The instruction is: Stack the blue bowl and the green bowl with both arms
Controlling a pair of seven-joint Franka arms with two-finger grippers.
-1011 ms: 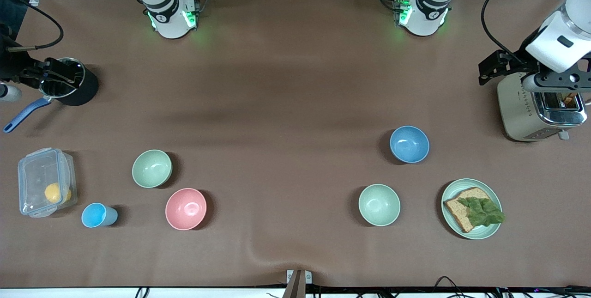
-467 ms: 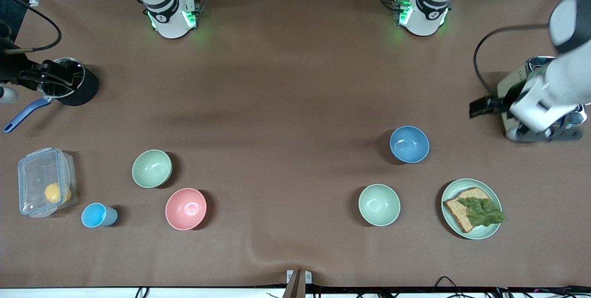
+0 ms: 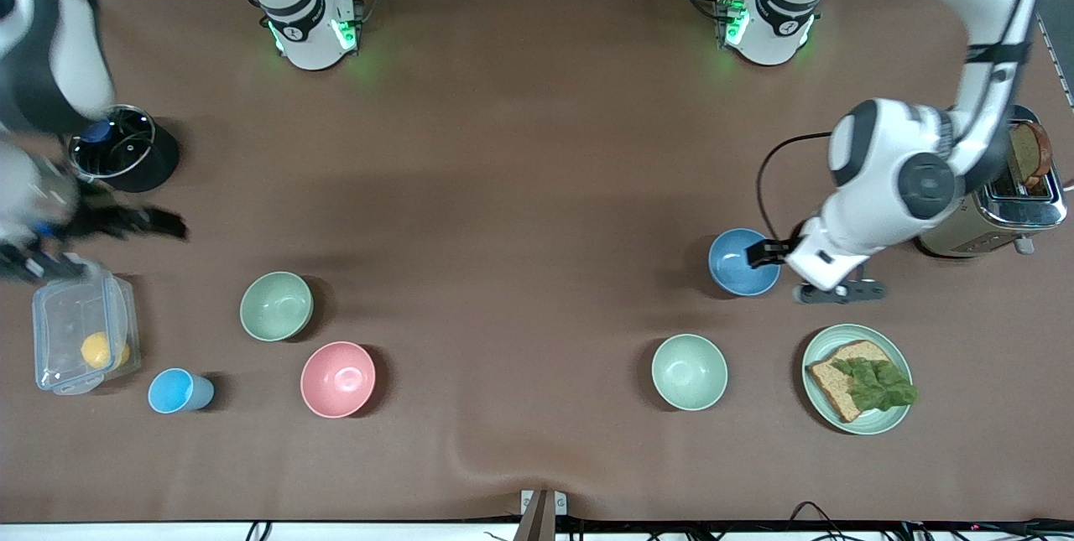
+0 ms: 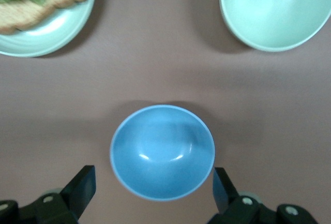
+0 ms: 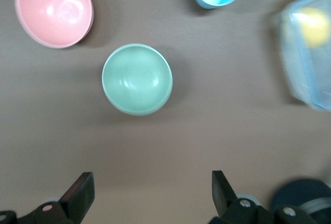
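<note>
The left claw (image 4: pixel 150 195), fingers apart, hovers above the round glossy blue bowl (image 4: pixel 162 151) to grasp it. The right claw (image 5: pixel 147 198), also apart, approaches the round sage-green bowl (image 5: pixel 137 79).

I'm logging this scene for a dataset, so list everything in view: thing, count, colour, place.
blue bowl: 1, medium blue, toward the left arm's end, beside the toaster
green bowl: 1, sage green, toward the right arm's end, farther from the camera than the pink bowl
mint bowl: 1, pale mint, nearer the camera than the blue bowl
pink bowl: 1, pink, beside the cup
cup: 1, light blue, beside the container
plate: 1, pale green, holding bread and lettuce, beside the mint bowl
container: 1, clear, something yellow inside
pot: 1, black, at the right arm's end
toaster: 1, cream and chrome, at the left arm's end
left gripper: open, over the blue bowl
right gripper: open, in the air near the container
</note>
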